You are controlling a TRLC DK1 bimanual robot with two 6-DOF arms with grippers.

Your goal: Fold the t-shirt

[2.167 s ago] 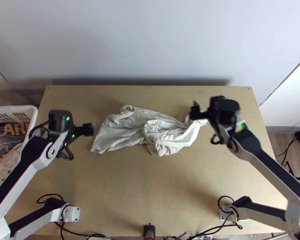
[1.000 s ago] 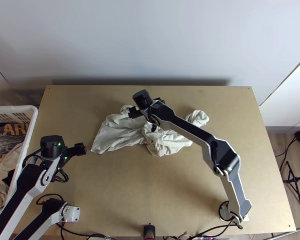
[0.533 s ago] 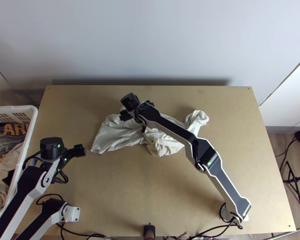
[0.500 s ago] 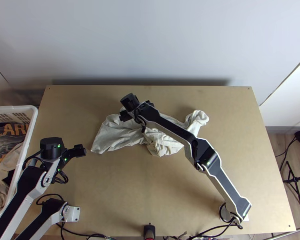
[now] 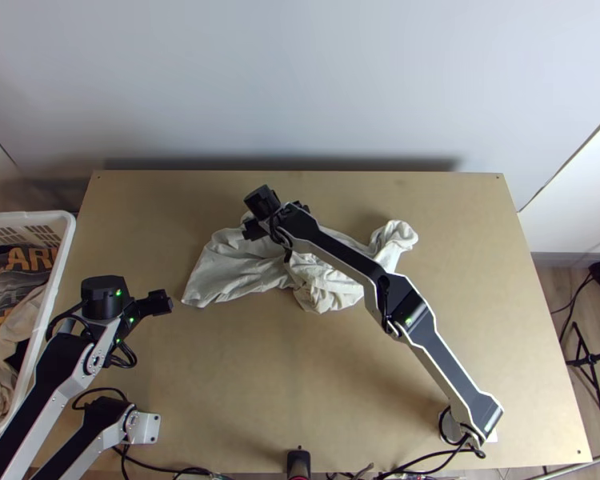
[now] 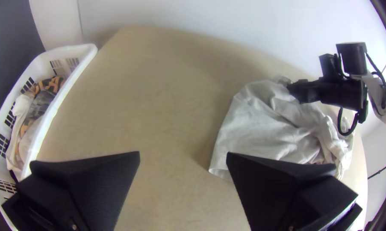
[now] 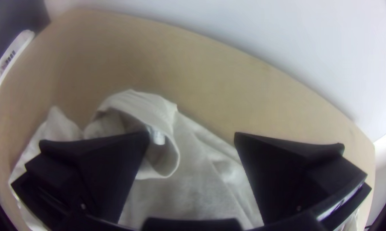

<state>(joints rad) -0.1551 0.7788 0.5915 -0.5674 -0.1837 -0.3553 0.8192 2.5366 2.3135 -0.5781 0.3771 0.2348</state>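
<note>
My right gripper (image 5: pixel 277 218) is now over the collar (image 7: pixel 160 112) of the T-shirt (image 5: pixel 232 264), left of the shirt's middle; my left gripper (image 5: pixel 170 302) sits farther back. Both stand spread.

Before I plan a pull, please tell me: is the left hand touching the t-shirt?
Apart. The top view shows a strip of bare table between the left hand and the nearest corner of the t-shirt.

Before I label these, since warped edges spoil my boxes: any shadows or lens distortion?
Top view: dark shadow on the wall behind the table; left wrist view: table edges bowed, corners dark; right wrist view: table edge strongly curved.
</note>
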